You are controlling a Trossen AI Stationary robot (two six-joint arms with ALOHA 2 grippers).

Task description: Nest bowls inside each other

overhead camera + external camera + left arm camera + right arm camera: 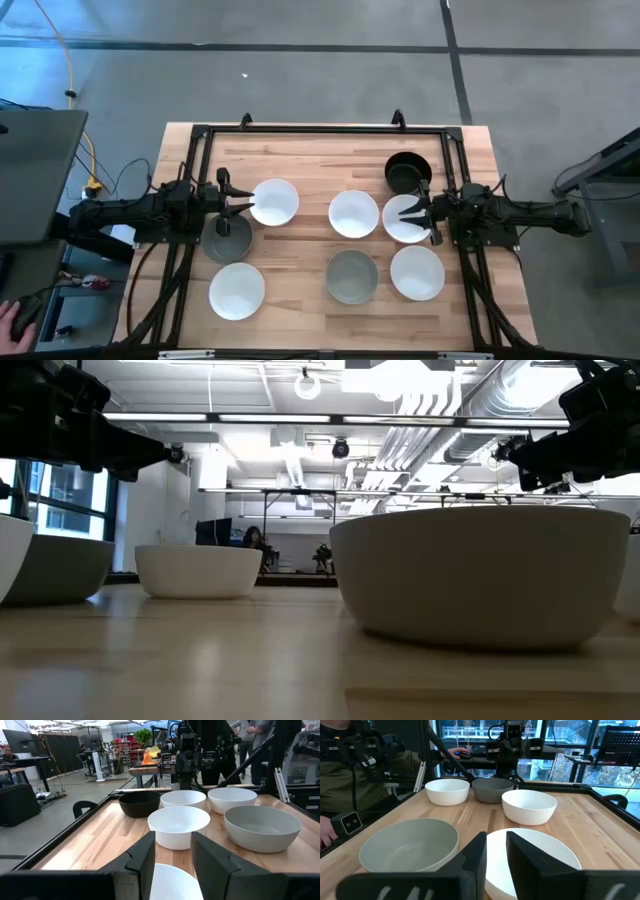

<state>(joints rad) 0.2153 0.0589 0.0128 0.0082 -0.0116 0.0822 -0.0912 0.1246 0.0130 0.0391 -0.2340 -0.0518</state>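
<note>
Eight bowls stand upright on their bases on the wooden table. Five are white (273, 202) (353, 213) (406, 218) (417, 272) (237, 290), two grey (352, 276) (227, 238), one black (407, 172). My left gripper (243, 207) (172, 842) is open and hangs over the near-left rim of a white bowl (172, 882). My right gripper (418, 212) (496, 840) is open above another white bowl (535, 855). In the low view both arms show high above the bowls.
A black frame (320, 129) runs round the table's edges. Bare wood lies along the far side (310, 160) and between the two bowl rows (300, 250). A person in an olive jacket (350, 780) sits past the near edge, one hand (10, 320) near the left corner.
</note>
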